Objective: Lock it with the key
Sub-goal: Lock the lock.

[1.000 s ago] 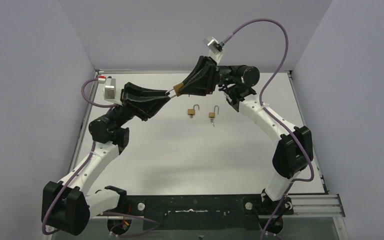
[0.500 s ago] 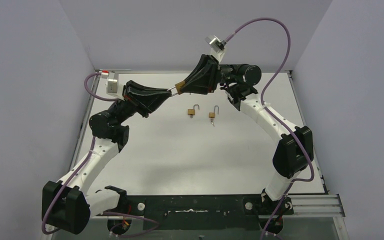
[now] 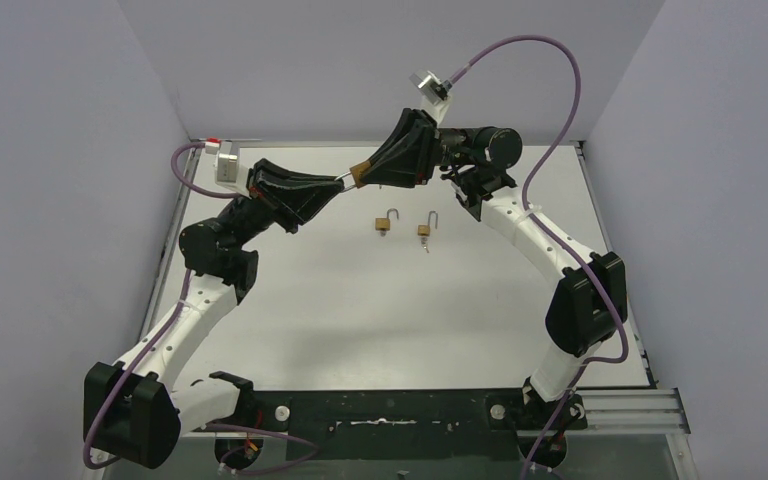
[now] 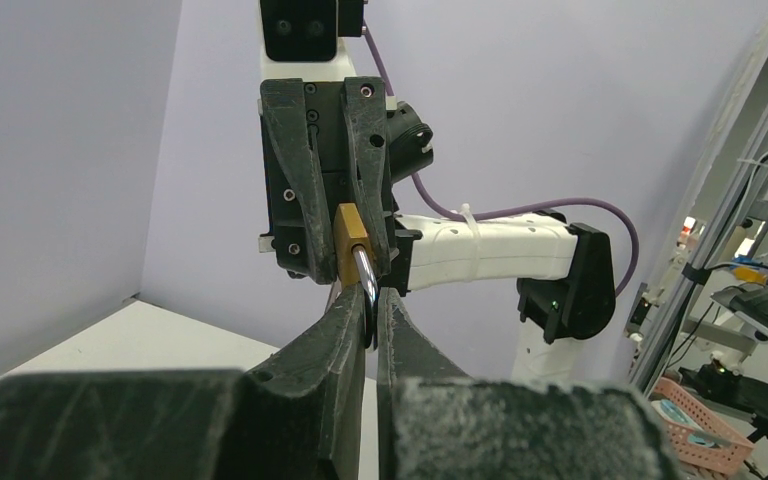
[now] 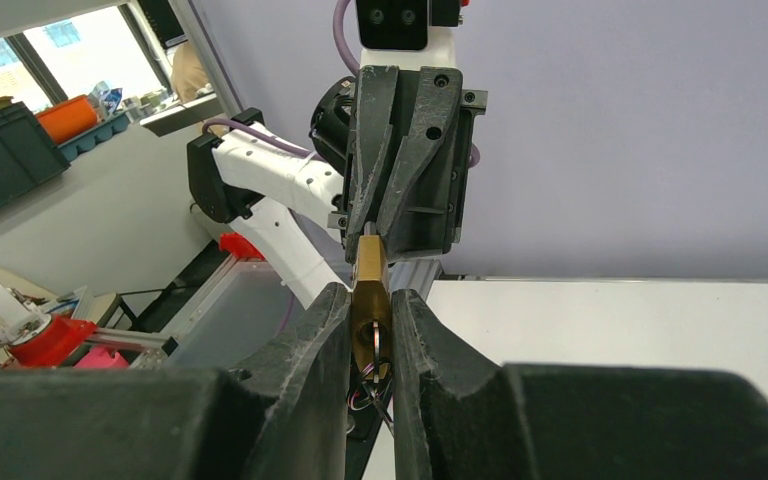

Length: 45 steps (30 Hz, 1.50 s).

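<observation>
A brass padlock [image 3: 357,176] hangs in the air between my two grippers, above the far part of the table. My right gripper [image 3: 363,174] is shut on its brass body [image 5: 369,292]. A thin key [image 5: 374,343] sits in the keyhole at the near end of the body, with a ring hanging from it. My left gripper [image 3: 339,186] is shut on the steel shackle [image 4: 365,280], tip to tip with the right one. In the left wrist view the brass body [image 4: 349,243] shows between the right gripper's fingers [image 4: 295,180].
Two more small brass padlocks with open shackles lie on the white table [image 3: 380,320], one [image 3: 387,222] just below the grippers and one [image 3: 426,229] to its right. Grey walls close in the back and both sides.
My left wrist has turned and shifted a little towards the back right. The padlock and my right gripper have stayed in place.
</observation>
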{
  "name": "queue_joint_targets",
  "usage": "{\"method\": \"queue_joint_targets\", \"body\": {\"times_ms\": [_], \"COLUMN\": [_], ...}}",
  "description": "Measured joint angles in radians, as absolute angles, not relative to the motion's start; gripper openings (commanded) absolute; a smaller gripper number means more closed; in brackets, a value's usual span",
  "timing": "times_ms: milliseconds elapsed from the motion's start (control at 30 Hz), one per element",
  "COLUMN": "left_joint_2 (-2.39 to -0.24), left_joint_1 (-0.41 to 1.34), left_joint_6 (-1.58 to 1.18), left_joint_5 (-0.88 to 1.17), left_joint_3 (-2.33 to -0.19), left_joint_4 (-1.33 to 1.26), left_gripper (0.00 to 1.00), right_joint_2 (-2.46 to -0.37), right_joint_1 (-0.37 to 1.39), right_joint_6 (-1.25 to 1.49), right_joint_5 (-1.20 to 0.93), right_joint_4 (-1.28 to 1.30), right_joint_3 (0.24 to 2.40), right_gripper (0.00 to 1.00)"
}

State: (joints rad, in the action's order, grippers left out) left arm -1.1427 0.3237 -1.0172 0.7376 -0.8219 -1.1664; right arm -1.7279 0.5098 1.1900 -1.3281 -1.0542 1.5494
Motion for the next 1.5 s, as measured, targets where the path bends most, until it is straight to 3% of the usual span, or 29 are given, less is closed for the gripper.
{"method": "queue_joint_targets", "body": {"times_ms": [1500], "left_joint_2": [-1.222], "left_joint_1": [0.386], "left_joint_6": [-0.923], "left_joint_5": [0.623], "left_joint_3": [-0.849], "left_joint_4": [-1.223], "left_gripper": [0.0], "right_joint_2": [-1.728], "right_joint_1": [0.49], "right_joint_6": [1.104], "right_joint_5": [-1.302], "right_joint_4": [-0.989], "right_joint_3": [1.571], "right_gripper": [0.0]}}
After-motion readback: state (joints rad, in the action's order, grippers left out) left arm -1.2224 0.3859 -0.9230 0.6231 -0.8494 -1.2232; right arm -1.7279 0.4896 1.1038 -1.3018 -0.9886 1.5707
